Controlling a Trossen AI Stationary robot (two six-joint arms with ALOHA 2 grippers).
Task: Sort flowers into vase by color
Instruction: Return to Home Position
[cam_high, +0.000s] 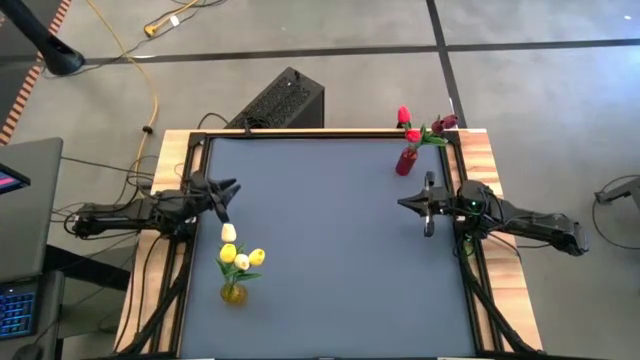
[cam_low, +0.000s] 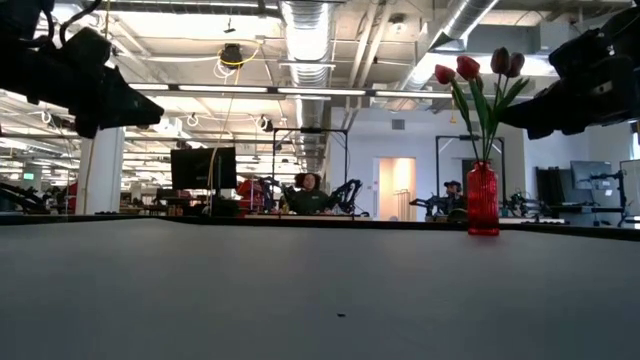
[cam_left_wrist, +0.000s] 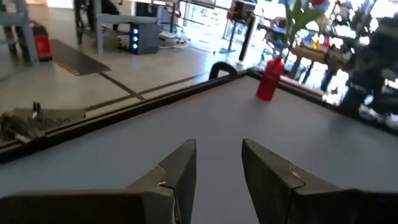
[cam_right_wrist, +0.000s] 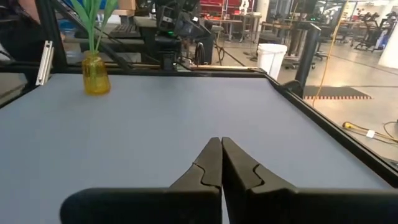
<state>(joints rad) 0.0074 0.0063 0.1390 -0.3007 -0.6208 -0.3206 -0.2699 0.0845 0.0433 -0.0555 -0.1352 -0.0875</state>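
With no flower left lying on the worktop, the risk seems to lie in the arms' retreat. The left pincer, jaws moderately apart and empty, hangs near the yellow vase by the left edge, and a careless swing of that arm could clip the yellow and white flowers and tip what looks a top-heavy vase. The right pincer, jaws pressed together on nothing, sits near the red vase in a corner on its side, where the red and dark red flowers lean over the rim; a knock there might send it off. The low view shows the red vase upright, which the high view cannot, yet misses the yellow vase; the right wrist view shows that one upright
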